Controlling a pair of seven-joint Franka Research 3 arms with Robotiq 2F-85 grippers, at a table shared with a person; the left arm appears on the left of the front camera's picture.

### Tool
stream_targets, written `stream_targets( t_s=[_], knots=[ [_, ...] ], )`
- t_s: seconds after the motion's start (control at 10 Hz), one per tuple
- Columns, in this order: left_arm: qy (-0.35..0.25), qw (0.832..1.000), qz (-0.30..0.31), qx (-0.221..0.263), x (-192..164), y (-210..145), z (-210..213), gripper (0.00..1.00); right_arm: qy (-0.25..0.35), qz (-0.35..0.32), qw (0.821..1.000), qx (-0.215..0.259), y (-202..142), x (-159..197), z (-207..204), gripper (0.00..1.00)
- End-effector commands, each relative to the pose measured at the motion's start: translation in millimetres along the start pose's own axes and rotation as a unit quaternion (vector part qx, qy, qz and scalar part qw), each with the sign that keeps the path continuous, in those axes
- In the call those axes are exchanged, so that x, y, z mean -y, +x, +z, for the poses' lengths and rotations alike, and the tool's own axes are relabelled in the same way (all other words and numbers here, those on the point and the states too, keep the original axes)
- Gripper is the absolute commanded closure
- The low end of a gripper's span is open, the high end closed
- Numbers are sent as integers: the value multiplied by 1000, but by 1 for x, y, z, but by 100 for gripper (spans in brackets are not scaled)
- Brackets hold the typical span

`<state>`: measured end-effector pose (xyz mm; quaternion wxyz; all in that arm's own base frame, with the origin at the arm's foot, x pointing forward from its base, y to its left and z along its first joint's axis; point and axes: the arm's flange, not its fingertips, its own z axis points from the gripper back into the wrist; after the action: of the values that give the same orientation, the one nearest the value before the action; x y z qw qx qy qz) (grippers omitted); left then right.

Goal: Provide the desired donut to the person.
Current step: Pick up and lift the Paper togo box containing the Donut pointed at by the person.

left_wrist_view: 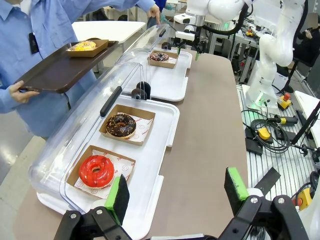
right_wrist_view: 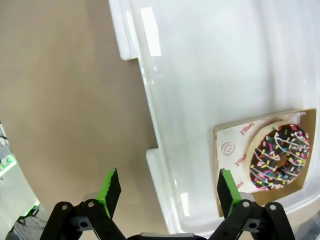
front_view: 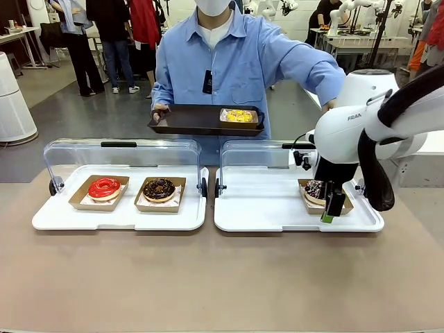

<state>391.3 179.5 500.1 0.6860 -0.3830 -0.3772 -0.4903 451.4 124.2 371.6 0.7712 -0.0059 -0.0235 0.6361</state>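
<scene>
Green-padded and spread wide, the right gripper (right_wrist_view: pixel 167 176) is held over the near rim of the right white tray (front_view: pixel 263 215) with nothing between its fingers. The sprinkled chocolate donut (right_wrist_view: pixel 279 156), judged to be the one wanted, lies just beside one finger in its cardboard boat (right_wrist_view: pixel 235 142). From here the icing could be crushed if a finger is brought down on the donut rather than on the boat's wall. The thin card could be buckled by a hard squeeze, or the boat merely pushed along the smooth plastic. The raised clear lid (front_view: pixel 257 154) behind it could be struck on the way up to the person (front_view: pixel 236 62). The dark tray (front_view: pixel 194 121) is held out in the air, so it may be tipped by a heavy set-down; a yellow donut (front_view: pixel 239 115) is already carried on it. In the left white tray (front_view: pixel 118 218) a red donut (front_view: pixel 104 187) and a chocolate donut (front_view: pixel 159 189) are kept in boats. The left gripper (left_wrist_view: pixel 176 189) is open and empty beside it.
</scene>
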Motion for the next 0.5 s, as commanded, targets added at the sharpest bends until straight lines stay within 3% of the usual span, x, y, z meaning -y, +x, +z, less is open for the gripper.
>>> stream_targets(
  t_s=[0.0,0.4],
  knots=[
    [0,1000,-11,9,1,-1,1,0,-2,0,1000,1,-3,-6,5,0],
    [0,1000,-11,9,1,-1,1,0,-2,0,1000,1,-3,-6,5,0]
  ],
)
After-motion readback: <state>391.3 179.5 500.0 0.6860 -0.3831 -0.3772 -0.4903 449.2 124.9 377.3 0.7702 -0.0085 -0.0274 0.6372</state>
